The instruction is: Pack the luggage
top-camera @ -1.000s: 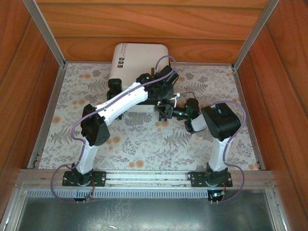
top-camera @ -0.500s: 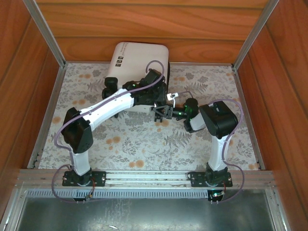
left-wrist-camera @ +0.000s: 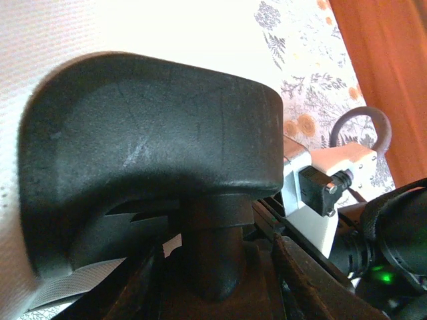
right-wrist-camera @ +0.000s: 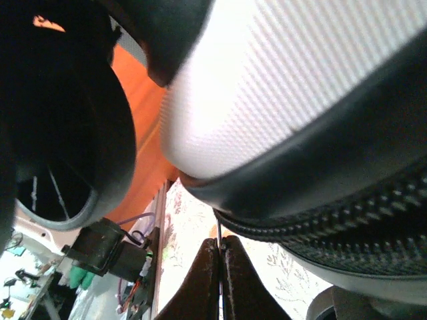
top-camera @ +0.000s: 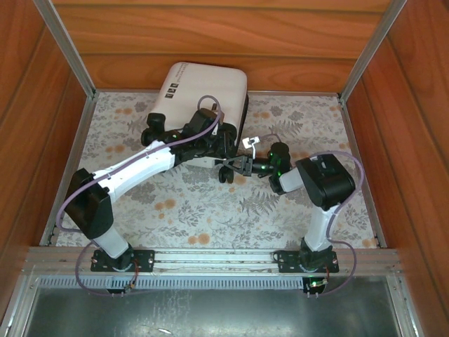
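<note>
The luggage (top-camera: 203,86), a white hard shell with small black marks, lies at the back of the table, turned slightly askew. My left gripper (top-camera: 223,146) is at its near end. In the left wrist view the fingers (left-wrist-camera: 303,280) flank the black stem under a luggage wheel housing (left-wrist-camera: 147,140), gripping it. My right gripper (top-camera: 238,166) sits just right of that, shut on a thin metal zipper pull (right-wrist-camera: 219,230) that hangs from the black zipper (right-wrist-camera: 347,220) below the white shell (right-wrist-camera: 300,80).
Floral tablecloth (top-camera: 210,210) covers the table. Wooden walls (top-camera: 210,35) close in the back and both sides. A metal rail (top-camera: 210,258) runs along the near edge by the arm bases. A luggage wheel (right-wrist-camera: 60,153) looms left in the right wrist view.
The left arm's elbow has swung left and the luggage has turned with it, its near end shifting left. The right gripper has stayed nearly in place, still pinching the pull.
</note>
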